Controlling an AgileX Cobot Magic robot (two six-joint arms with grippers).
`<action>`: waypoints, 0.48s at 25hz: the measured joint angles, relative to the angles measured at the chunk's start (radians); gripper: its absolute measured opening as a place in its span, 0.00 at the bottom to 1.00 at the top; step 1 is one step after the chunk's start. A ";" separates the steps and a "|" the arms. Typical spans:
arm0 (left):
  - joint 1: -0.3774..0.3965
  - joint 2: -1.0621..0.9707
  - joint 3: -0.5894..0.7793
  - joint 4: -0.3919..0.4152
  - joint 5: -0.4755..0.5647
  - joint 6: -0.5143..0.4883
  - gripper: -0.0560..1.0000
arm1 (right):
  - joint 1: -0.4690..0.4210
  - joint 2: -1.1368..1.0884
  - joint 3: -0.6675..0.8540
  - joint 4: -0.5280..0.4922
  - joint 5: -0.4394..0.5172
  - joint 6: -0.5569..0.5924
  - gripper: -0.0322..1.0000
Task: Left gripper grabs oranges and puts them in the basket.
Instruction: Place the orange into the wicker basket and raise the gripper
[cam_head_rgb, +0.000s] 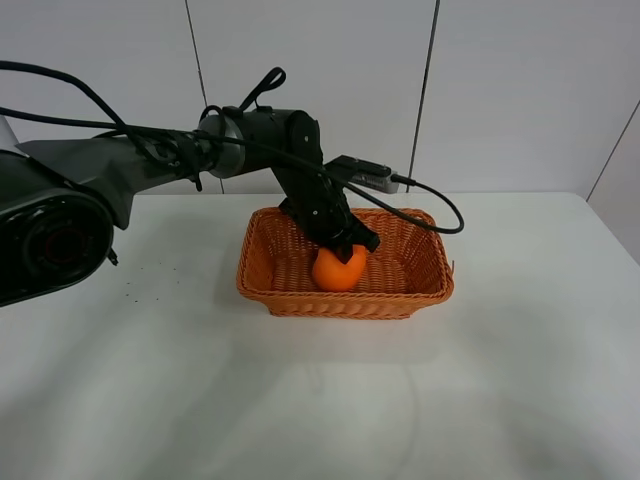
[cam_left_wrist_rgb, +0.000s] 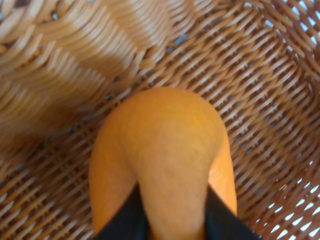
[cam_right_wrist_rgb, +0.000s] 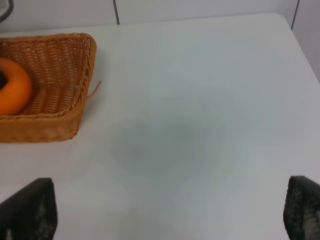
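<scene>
The orange (cam_head_rgb: 338, 270) is inside the wicker basket (cam_head_rgb: 345, 302), near its middle. My left gripper (cam_head_rgb: 346, 248) reaches down into the basket from the back left and is shut on the orange. In the left wrist view the orange (cam_left_wrist_rgb: 160, 150) fills the centre, with its knob between the two black fingers (cam_left_wrist_rgb: 126, 220), over the woven floor of the basket (cam_left_wrist_rgb: 260, 100). I cannot tell whether the orange touches the floor. The right wrist view shows the basket (cam_right_wrist_rgb: 45, 127) and the orange (cam_right_wrist_rgb: 12, 85) far off. My right gripper (cam_right_wrist_rgb: 167, 210) is open and empty.
The basket stands on a white table (cam_head_rgb: 500, 400), near the back wall. The black cable (cam_head_rgb: 440, 205) of the left arm loops over the basket's back right corner. A few dark specks (cam_head_rgb: 140, 285) lie left of the basket.
</scene>
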 joint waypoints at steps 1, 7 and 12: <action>0.000 0.000 0.000 0.000 0.003 0.000 0.50 | 0.000 0.000 0.000 0.000 0.000 0.000 0.70; 0.000 0.000 0.000 -0.001 0.003 0.000 0.90 | 0.000 0.000 0.000 0.000 0.000 0.000 0.70; 0.000 0.000 0.000 -0.004 0.003 0.000 0.93 | 0.000 0.000 0.000 0.000 0.000 0.000 0.70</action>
